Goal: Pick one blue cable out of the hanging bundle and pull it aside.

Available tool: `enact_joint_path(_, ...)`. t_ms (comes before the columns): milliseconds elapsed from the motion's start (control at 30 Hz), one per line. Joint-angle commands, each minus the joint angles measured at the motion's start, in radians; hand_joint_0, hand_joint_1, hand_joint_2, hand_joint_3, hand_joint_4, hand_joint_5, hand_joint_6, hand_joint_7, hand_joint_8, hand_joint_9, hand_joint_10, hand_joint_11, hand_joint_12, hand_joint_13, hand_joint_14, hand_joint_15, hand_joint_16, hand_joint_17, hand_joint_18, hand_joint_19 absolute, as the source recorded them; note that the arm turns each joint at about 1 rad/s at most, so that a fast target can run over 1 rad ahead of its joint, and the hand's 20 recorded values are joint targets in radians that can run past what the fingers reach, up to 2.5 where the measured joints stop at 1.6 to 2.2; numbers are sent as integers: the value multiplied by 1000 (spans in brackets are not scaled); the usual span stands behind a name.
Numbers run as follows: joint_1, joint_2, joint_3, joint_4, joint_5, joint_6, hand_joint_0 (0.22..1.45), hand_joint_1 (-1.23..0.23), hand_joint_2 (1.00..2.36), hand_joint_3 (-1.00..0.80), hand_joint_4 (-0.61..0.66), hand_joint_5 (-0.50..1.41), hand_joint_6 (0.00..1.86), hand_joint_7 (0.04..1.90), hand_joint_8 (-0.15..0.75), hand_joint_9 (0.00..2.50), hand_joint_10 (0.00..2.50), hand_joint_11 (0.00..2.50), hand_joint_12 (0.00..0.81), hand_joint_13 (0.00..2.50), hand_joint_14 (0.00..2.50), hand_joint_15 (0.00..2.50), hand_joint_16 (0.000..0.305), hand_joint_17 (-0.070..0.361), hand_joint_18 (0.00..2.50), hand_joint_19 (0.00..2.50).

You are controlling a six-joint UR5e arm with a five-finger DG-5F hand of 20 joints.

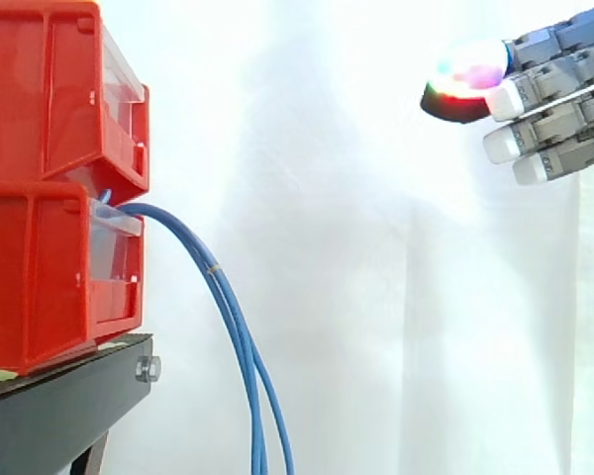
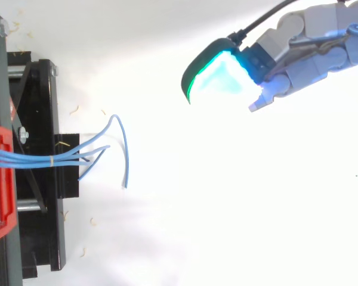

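Observation:
A bundle of thin blue cables (image 1: 233,327) comes out of the lower red bin (image 1: 49,282) and hangs down in an arc, tied by a small pale band. From above, the blue cables (image 2: 59,156) fan out past the stand, their loose ends spread apart. The hand (image 1: 549,99) hovers at the upper right, well away from the bundle, its fingers nearly straight and pointing left, holding nothing. In the top view the hand (image 2: 298,50) is at the upper right with a fingertip pad (image 2: 221,77) glowing cyan-green.
Two red bins (image 1: 49,94) are stacked on a black stand (image 1: 64,406) at the left. The black stand (image 2: 39,179) shows from above with small pale scraps scattered around it. A white curtain (image 1: 376,297) forms the background.

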State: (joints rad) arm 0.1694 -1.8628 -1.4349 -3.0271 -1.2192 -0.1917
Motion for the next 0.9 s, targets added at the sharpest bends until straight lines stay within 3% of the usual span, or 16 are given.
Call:
enact_joint_path(0, -1, -1, 1, 10, 0, 0, 430, -492, 1000, -500, 259, -231, 502, 706, 289, 432, 0, 0, 373, 378, 7, 195, 57, 127, 170, 181)
enact_joint_path(433, -4, -13, 1, 57, 4, -8, 456, -488, 1000, -500, 308, -199, 502, 712, 316, 668, 3, 107, 365, 485, 9, 222, 54, 121, 258, 218)
enact_joint_path(633, -5, -48, 1, 47, 0, -8, 468, -495, 1000, -500, 331, -186, 502, 718, 322, 753, 6, 134, 360, 559, 8, 250, 53, 119, 332, 243)
enact_joint_path(867, -5, -48, -1, 50, 10, -12, 472, -501, 1000, -496, 327, -185, 502, 719, 330, 794, 5, 162, 356, 578, 9, 266, 52, 118, 352, 258)
